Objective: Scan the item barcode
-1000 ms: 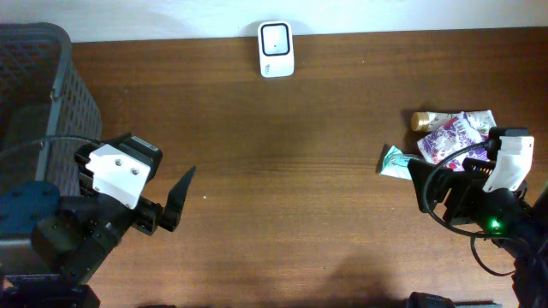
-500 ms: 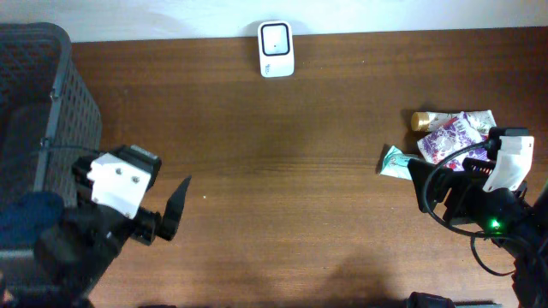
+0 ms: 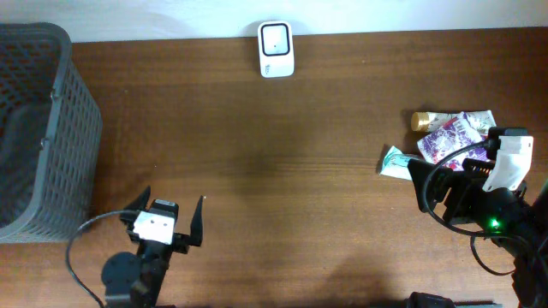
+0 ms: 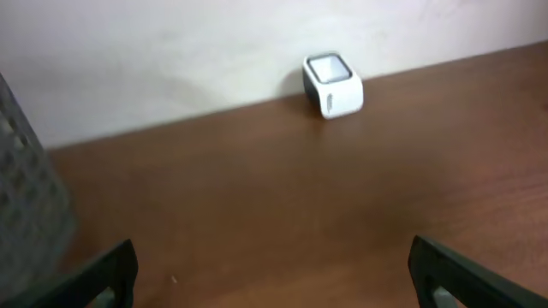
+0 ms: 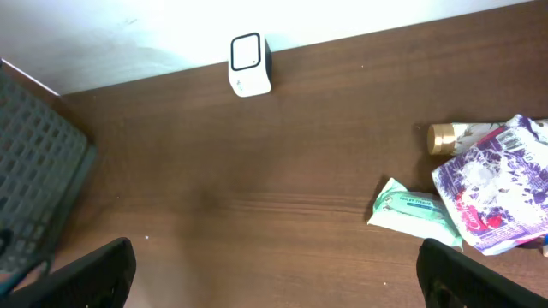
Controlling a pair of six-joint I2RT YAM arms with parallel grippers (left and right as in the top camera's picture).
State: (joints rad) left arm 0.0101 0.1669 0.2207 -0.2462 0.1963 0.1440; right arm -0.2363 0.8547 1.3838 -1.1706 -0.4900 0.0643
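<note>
Holds the left pincer (image 3: 175, 195) spread wide and empty over the near left part of the bench (image 3: 282, 188), near the grey basket (image 3: 43, 128), pointed toward the white scanner (image 3: 276, 49) at the far edge. Holds the right pincer (image 5: 282, 274) likewise spread and empty at the near right, close to the goods. Shows the task's things lying in a small heap at the right end of the bench: a green packet (image 3: 396, 162) nearest the middle, a purple packet (image 3: 454, 135) against it, a gold-capped tube (image 3: 425, 120) behind, all well apart from the scanner.
</note>
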